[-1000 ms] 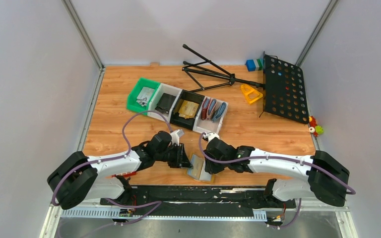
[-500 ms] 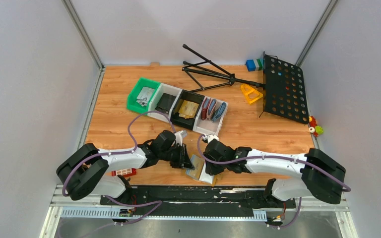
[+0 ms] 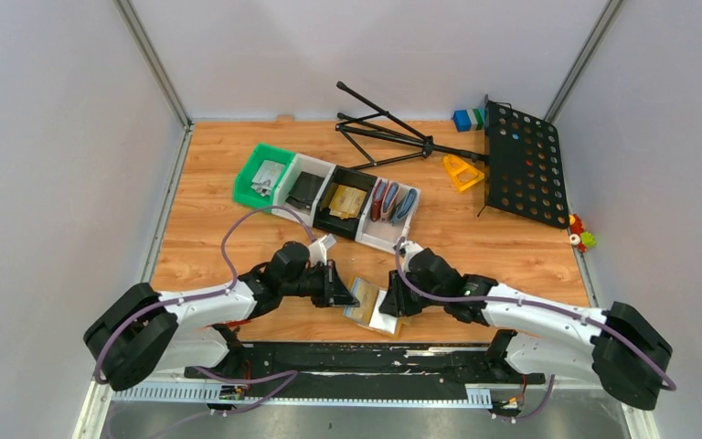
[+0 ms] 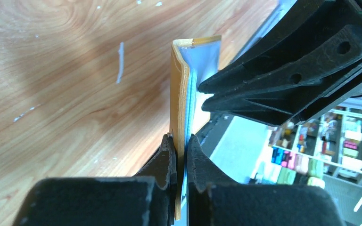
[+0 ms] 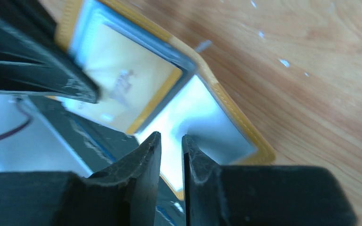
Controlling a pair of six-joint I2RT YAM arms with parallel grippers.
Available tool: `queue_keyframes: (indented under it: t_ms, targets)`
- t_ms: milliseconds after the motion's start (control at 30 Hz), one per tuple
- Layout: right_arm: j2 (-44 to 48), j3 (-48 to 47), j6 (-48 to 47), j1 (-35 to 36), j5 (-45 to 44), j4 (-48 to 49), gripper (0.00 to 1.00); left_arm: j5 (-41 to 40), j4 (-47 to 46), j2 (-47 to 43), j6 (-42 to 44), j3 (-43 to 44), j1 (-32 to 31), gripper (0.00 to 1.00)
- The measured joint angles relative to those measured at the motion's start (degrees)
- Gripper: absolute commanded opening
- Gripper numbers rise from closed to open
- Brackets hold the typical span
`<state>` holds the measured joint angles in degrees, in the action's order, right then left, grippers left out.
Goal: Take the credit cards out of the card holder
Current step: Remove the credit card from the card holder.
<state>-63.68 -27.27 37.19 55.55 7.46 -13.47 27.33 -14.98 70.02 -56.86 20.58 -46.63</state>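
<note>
The holder (image 3: 377,315) is spread open — one flap is pinched edge-on by the left gripper (image 4: 181,142), the bare flap is faced by the right gripper (image 5: 171,141), its jaws a slit apart on nothing seen — and a card (image 5: 122,80) is seen in the pinched flap's pocket.

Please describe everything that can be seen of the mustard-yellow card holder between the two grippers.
The card holder is a small mustard-yellow bifold, leather-like, with stitched edges and a pale grey-blue lining. It is open, with the lining showing, near the front edge of the wooden table, between the two arms. The left gripper is shut on the edge of one flap. The right gripper has its tips at the other flap's lining; it does not pinch it. One gold-tan credit card sits in an inner pocket.
</note>
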Motion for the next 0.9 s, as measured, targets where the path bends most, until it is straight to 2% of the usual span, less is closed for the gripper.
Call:
queue_keyframes:
  t_ms: [167, 367, 667, 900]
  targets:
    - [7.9, 2.9, 4.7, -4.0, 7.4, 10.1, 0.26, 1.9, -4.5, -5.4, -4.0, -2.0, 2.1, 0.0]
    - [10.9, 4.5, 11.1, -7.0, 12.6, 17.5, 0.31, 3.2, -9.0, -9.3, -7.7, -2.4, 2.9, 0.0]
    - [13.2, 4.2, 14.1, -8.6, 13.5, 16.0, 0.39, 3.3, -11.5, -12.0, -10.5, -4.0, 3.2, 0.0]
    - [13.1, 3.6, 15.3, -9.1, 14.1, 15.5, 0.36, 3.4, -13.2, -12.0, -11.5, -4.6, 3.2, 0.0]
